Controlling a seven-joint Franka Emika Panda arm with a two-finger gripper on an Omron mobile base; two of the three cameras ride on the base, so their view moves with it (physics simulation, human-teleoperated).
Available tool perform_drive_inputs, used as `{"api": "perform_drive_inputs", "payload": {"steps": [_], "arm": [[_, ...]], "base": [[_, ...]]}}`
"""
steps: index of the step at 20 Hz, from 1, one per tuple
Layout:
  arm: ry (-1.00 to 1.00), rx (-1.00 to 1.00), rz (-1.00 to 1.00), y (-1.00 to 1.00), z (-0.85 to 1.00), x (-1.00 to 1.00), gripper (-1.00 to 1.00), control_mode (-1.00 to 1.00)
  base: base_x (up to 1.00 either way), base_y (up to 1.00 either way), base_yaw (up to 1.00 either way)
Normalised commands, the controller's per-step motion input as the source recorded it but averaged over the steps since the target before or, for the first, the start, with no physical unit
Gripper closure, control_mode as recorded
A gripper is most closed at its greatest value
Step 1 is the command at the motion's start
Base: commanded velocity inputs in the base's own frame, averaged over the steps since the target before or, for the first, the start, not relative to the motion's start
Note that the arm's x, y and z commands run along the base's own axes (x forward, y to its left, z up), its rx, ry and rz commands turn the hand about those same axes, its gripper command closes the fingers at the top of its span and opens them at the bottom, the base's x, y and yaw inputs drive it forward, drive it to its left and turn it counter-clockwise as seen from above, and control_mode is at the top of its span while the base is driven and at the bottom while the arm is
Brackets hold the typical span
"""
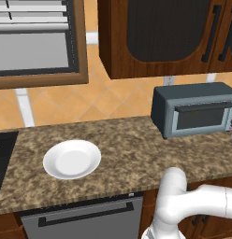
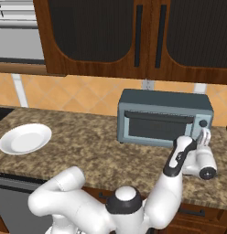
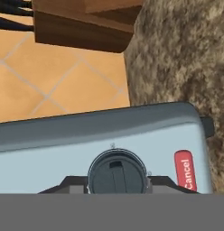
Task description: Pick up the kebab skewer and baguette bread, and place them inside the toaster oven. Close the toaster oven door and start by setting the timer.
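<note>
The white robot arm [image 2: 179,157] reaches right across the speckled brown stone surface [image 2: 101,155], its gripper [image 2: 204,135] with jaws clenched on the round dark timer knob [image 3: 117,172] of the closed boxy blue-grey toaster oven [image 2: 163,116].

Pretty standard kitchen setup here: speckled brown granite counter [image 1: 122,144] running across, orange tiled backsplash [image 1: 108,98] behind it. Dark wood upper cabinets [image 2: 133,36] at 12 o'clock with black bar handles. Wood-framed window [image 1: 38,42] with blinds up at 10 o'clock, grey dishwasher front [image 1: 85,219] down at 7 o'clock.
</note>
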Motion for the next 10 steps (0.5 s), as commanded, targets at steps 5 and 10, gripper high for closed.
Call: {"api": "perform_drive_inputs", "payload": {"steps": [5, 10], "arm": [[0.0, 0.33, -0.09, 0.0, 0.02, 0.02, 1.0, -1.0], [-0.01, 0.31, -0.1, 0.0, 0.0, 0.0, 1.0, -1.0]], "base": [[0.0, 0.0, 0.0], [0.0, 0.0, 0.0]]}}
